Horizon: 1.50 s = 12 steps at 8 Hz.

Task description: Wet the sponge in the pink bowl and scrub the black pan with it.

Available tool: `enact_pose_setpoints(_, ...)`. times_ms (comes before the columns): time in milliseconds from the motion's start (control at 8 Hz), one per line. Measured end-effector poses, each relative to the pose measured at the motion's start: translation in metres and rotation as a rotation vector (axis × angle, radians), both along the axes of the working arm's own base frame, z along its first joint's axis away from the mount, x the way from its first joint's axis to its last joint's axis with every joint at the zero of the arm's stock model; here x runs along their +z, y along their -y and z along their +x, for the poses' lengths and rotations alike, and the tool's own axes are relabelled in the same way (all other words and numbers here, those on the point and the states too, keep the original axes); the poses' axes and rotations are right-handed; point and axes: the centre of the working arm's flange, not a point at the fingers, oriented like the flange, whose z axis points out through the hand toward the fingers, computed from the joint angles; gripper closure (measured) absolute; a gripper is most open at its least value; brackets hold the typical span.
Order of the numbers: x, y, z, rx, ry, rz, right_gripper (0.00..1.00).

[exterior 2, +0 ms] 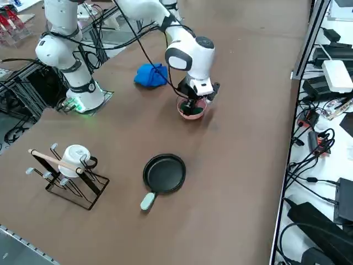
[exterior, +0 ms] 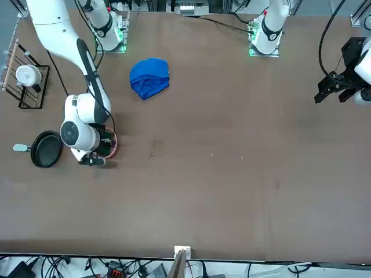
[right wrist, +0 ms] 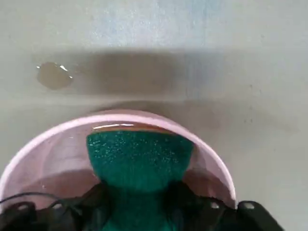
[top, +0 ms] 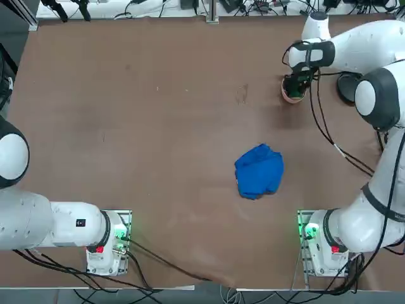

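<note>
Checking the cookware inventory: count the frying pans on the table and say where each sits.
1. The black pan lies on the table between the wire rack and the pink bowl, apart from both. None seems hidden.

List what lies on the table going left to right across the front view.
Wire rack holding a white cup → black pan → right gripper, shut on the sponge in the pink bowl → blue cloth.
</note>
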Motion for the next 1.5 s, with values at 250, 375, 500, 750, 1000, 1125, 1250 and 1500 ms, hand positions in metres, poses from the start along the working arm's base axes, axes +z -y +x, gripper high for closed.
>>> enact_pose_setpoints(250,0.001,0.000,0.000,0.000,-0.001,0.000,0.48)
enact_pose_setpoints(375,0.001,0.000,-0.001,0.000,-0.003,0.000,0.48)
enact_pose_setpoints(500,0.001,0.000,-0.001,0.000,-0.005,0.000,0.48)
enact_pose_setpoints(750,0.001,0.000,-0.001,0.001,-0.008,0.000,0.48)
enact_pose_setpoints(1000,0.005,0.000,-0.001,0.001,-0.012,0.001,0.48)
enact_pose_setpoints(1125,0.014,-0.001,0.000,0.001,-0.014,0.003,0.48)
enact_pose_setpoints(1250,0.024,-0.002,0.002,0.002,-0.017,0.006,0.48)
enact_pose_setpoints(1500,0.052,-0.004,0.007,0.004,-0.013,0.013,0.48)
